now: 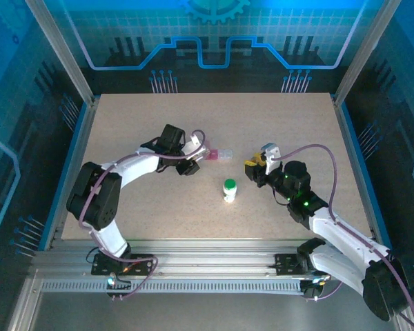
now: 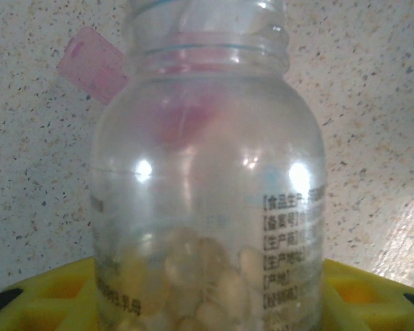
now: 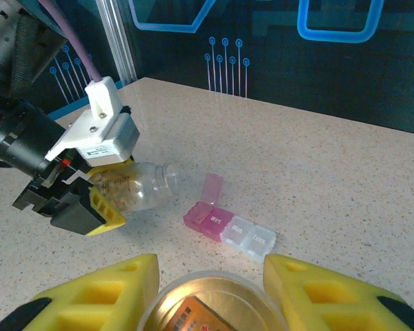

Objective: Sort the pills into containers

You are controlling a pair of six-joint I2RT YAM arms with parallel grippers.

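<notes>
My left gripper (image 1: 188,164) is shut on a clear bottle (image 2: 207,172) with pale pills (image 2: 200,276) in its bottom. The bottle (image 3: 134,186) lies tilted, its open mouth pointing at the clear-and-pink pill box (image 3: 229,227). The box (image 1: 219,154) has its pink end lid (image 3: 212,187) standing open. A white bottle with a green cap (image 1: 229,189) stands upright in the middle of the table. My right gripper (image 3: 210,293) is shut on a round golden-brown vessel, the amber vial (image 3: 210,303), just right of the box (image 1: 254,167).
The speckled table (image 1: 159,214) has bare room in front and behind. Metal posts (image 1: 79,62) and blue walls bound the back and sides. The left arm's cable (image 1: 141,157) loops beside its wrist.
</notes>
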